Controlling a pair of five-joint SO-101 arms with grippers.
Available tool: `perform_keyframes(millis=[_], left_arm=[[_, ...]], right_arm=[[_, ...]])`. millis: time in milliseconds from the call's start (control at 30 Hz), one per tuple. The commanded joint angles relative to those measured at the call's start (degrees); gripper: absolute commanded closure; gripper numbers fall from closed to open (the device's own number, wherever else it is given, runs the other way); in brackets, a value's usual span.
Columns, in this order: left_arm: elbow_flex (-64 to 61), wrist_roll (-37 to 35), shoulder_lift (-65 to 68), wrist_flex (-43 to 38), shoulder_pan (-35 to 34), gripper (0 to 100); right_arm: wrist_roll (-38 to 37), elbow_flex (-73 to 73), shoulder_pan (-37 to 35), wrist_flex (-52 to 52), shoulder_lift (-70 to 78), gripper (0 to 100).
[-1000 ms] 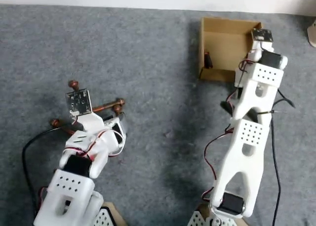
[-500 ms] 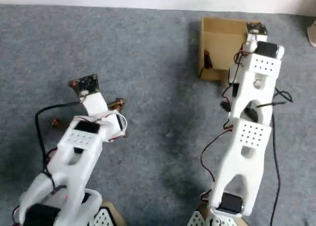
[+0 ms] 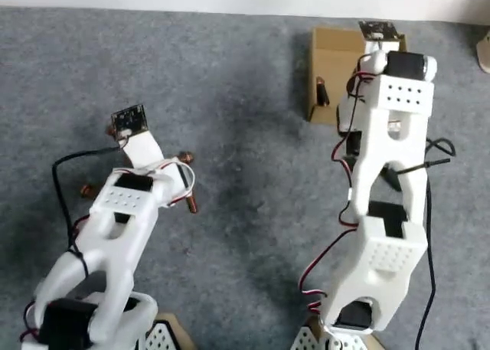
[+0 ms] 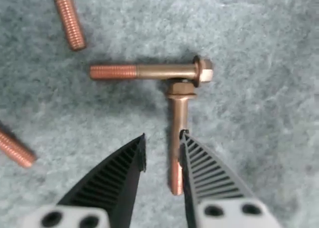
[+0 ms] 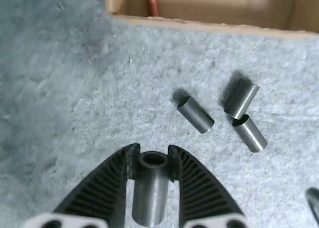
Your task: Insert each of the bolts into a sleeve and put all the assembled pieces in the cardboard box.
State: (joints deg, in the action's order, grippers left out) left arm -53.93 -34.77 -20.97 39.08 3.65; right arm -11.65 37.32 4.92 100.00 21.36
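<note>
Left gripper [image 4: 162,138] stood narrowly parted, bolt [image 4: 178,113] partly hidden behind one finger | right gripper [image 5: 151,155] clamped a sleeve [image 5: 151,188] | box [image 3: 328,55] at 1 o'clock was half hidden.

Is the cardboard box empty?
No, the shank of a copper bolt shows inside the cardboard box, just beyond its near wall.
</note>
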Motion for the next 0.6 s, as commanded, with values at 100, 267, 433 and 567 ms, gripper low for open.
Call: perform_keyframes(millis=[100,267,433,567], left_arm=[[8.7,-0.6,7.6,-1.0,2.9,88],[12.6,-1.3,15.7,-0.9,2.9,88],[13.9,-5.1,19.2,-0.9,2.8,88],[14.0,-6.3,19.6,-1.0,2.8,88]], right_arm=[[0.3,-0.6,-0.2,0.8,-5.8,99.4],[0.3,-0.7,0.2,1.0,-5.8,99.4],[-0.5,-0.7,0.6,1.0,-5.9,99.4],[-3.1,-0.7,0.6,1.1,-6.1,99.4]])
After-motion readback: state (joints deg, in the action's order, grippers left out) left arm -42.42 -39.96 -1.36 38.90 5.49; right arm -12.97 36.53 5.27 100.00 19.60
